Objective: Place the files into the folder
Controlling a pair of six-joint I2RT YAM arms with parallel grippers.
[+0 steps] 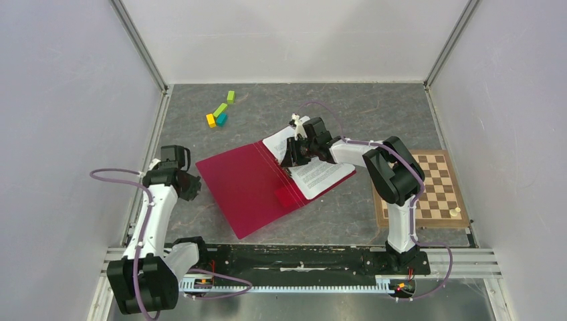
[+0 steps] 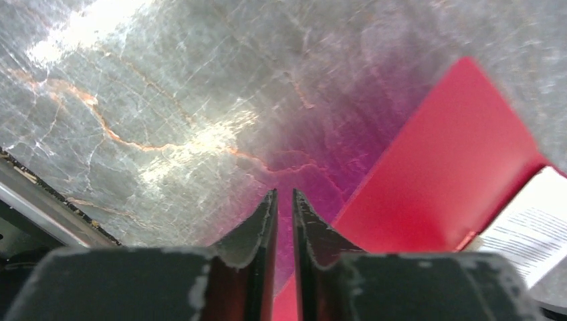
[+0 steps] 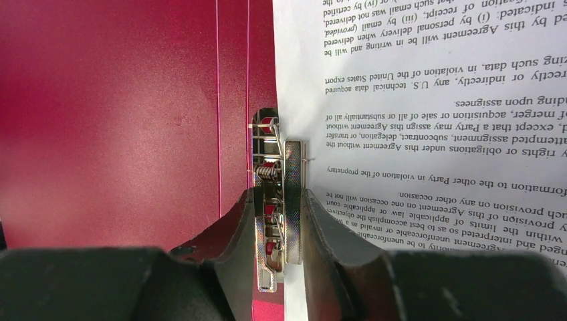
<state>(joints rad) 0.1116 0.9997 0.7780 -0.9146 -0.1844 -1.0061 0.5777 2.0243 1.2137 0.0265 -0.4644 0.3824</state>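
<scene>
The red folder (image 1: 244, 184) lies open on the grey table. The files (image 1: 321, 170), white sheets with black text, lie on its right half. My right gripper (image 1: 294, 152) is over the folder's spine. In the right wrist view it (image 3: 277, 200) is shut on the folder's metal clip (image 3: 275, 167), with the files (image 3: 428, 100) to its right and the red cover (image 3: 120, 114) to its left. My left gripper (image 1: 190, 187) is at the folder's left edge. In the left wrist view it (image 2: 285, 194) is shut and empty above the table, beside the folder (image 2: 441, 174).
A brown chessboard (image 1: 428, 190) with a white piece (image 1: 455, 212) lies to the right of the right arm. Several coloured blocks (image 1: 219, 112) lie at the back left. A pink patch (image 1: 291, 195) shows inside the folder. White walls enclose the table.
</scene>
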